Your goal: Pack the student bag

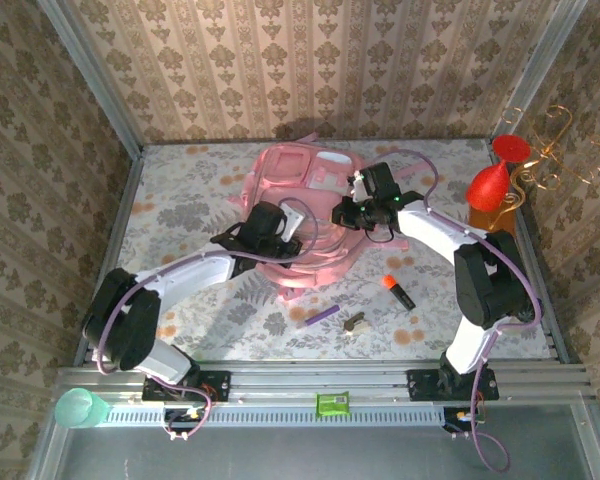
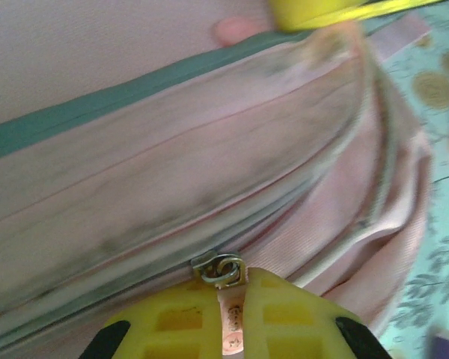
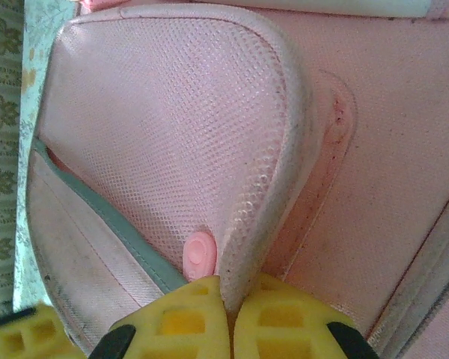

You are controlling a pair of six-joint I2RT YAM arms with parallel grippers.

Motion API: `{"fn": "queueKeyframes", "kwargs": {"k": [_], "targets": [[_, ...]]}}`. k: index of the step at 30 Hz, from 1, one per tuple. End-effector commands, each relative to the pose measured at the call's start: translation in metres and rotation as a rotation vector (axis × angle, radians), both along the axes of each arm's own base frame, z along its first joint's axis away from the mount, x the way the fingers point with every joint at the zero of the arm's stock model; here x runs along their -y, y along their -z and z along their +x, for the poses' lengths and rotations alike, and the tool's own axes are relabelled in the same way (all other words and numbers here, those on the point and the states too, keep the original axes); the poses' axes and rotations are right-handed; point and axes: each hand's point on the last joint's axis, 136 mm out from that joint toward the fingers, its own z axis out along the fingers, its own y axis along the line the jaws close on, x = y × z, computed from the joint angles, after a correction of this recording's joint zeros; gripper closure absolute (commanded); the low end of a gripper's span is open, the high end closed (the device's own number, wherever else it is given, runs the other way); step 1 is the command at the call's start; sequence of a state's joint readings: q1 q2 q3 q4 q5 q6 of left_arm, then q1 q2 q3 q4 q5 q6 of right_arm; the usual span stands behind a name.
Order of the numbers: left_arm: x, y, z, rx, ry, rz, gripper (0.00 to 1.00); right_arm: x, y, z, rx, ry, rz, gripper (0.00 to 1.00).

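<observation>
Zipper work seemed the step in hand. The student bag [image 1: 305,215] lay mid-table, toward the far side; the left gripper [image 2: 230,303] pinched its zipper pull [image 2: 221,271], and the right gripper [image 3: 226,299] clenched a mesh pocket edge [image 3: 299,149]. Next move probably needed a steady, straight tug.

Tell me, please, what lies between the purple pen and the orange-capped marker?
A small brownish object, too small to identify, lies between the purple pen and the orange-capped marker, in the top external view.

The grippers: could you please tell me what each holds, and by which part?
Left gripper pinches the student bag's zipper pull; right gripper pinches its mesh pocket's edge.
</observation>
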State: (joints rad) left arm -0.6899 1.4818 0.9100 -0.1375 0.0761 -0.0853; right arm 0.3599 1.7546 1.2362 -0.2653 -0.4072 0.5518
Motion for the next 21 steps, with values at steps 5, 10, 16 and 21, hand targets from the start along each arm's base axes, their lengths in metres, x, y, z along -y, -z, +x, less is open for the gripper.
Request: {"fn": "queueKeyframes", "kwargs": {"k": [5,10,16,21], "targets": [[-0.094,0.007,0.034,0.043,-0.250,0.159,1.00,0.035,-0.003,-0.003,0.042,-0.099,-0.072,1.00],[-0.087,0.002,0.039,0.033,-0.208,0.117,1.00,0.037,0.000,0.022,0.021,-0.132,-0.092,1.00],[-0.026,-0.008,0.011,-0.010,-0.039,-0.054,1.00,0.035,-0.016,0.051,0.024,-0.042,-0.058,0.81],[0.016,-0.019,-0.006,-0.027,0.040,-0.151,1.00,0.066,-0.028,0.044,0.047,0.087,-0.167,0.49]]}}
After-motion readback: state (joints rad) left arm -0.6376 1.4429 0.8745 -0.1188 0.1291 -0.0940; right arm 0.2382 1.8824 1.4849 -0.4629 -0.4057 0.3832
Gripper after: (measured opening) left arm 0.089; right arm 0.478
